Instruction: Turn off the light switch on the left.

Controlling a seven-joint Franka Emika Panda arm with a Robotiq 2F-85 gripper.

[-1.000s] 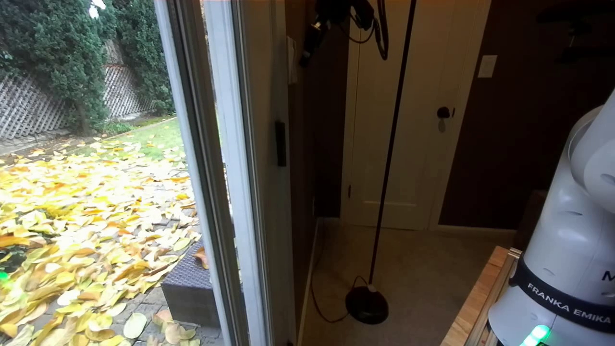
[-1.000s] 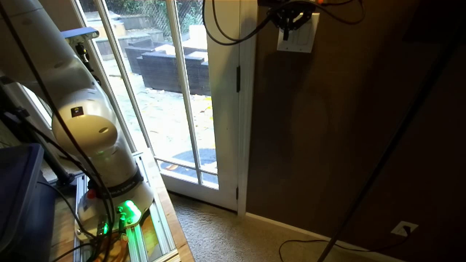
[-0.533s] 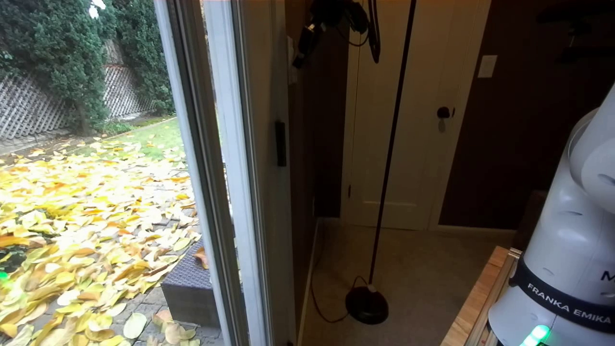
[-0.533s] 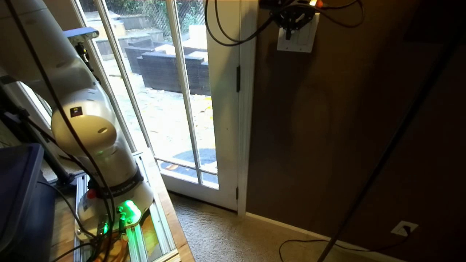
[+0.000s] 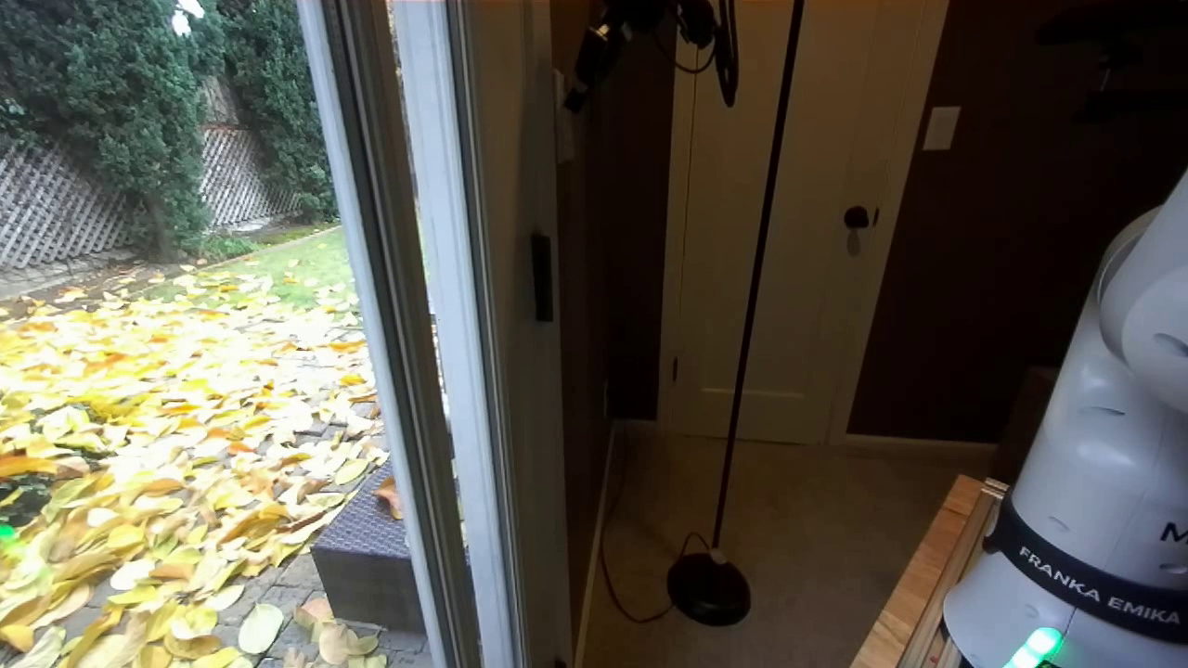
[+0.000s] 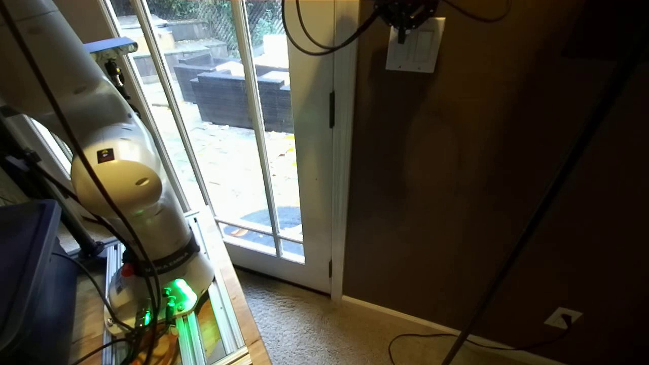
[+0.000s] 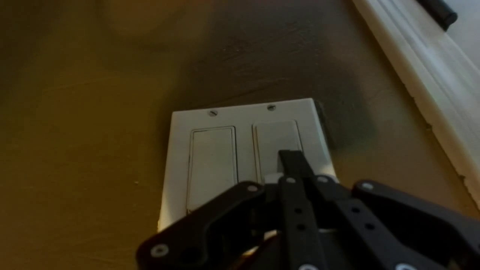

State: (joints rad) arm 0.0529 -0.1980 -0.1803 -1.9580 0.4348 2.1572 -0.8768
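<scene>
A white double switch plate (image 7: 243, 114) is on the brown wall; it also shows in an exterior view (image 6: 413, 66) and edge-on in an exterior view (image 5: 562, 134). It has two flat rockers side by side. In the wrist view, the rocker nearer the door frame (image 7: 276, 137) is partly hidden behind my fingers; the farther rocker (image 7: 212, 161) is mostly uncovered. My gripper (image 7: 291, 154) is shut and empty, its tips in front of the rocker nearer the door frame. It also shows in both exterior views (image 5: 575, 98) (image 6: 401, 38). I cannot tell whether the tips touch.
White door trim (image 7: 423, 75) runs beside the plate, with a glass door (image 6: 314, 152) next to it. A dark lamp pole (image 5: 761, 250) stands nearby. Black cables (image 6: 324, 50) hang from the arm. Another switch (image 5: 941, 128) is on the far wall.
My gripper first moves slightly towards the wall, then rises along the plate over the last half second. More of the plate's lower part shows. The gripper stays shut.
</scene>
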